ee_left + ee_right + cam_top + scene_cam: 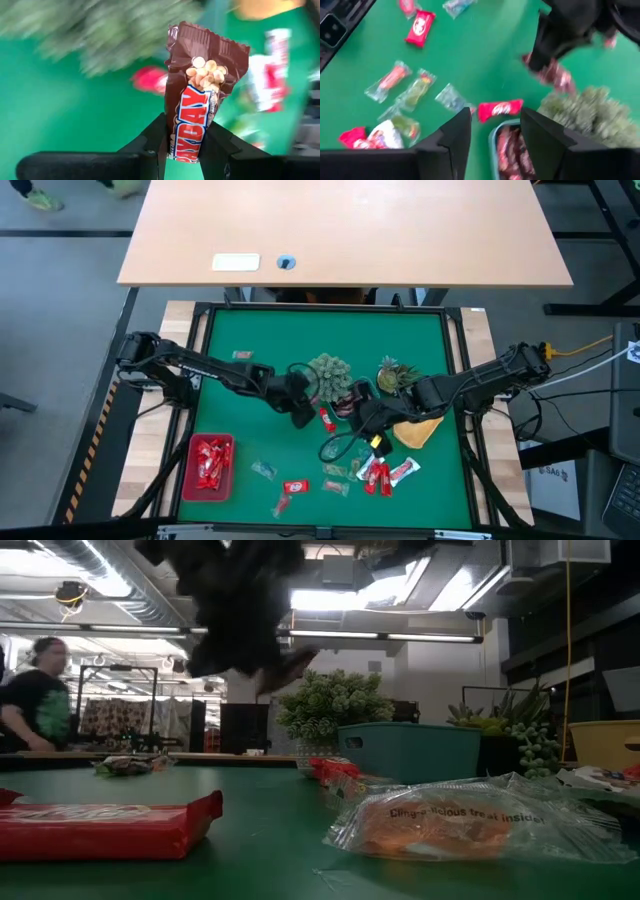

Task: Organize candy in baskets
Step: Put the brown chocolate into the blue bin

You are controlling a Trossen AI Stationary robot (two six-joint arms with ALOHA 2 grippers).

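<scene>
Left wrist view: a brown PayDay bar (200,105) stands upright between my left claw's (190,150) fingers (152,145), clamped on its lower end. In the high view that left claw (298,412) hangs over mid-table, at seven o'clock from the round green plant (330,373). My right claw (495,135) stands apart above the pale blue basket (494,135), which holds brown bars. The red basket (208,465) sits at eight o'clock, full of red candy. The yellow basket (420,430) lies at four o'clock.
</scene>
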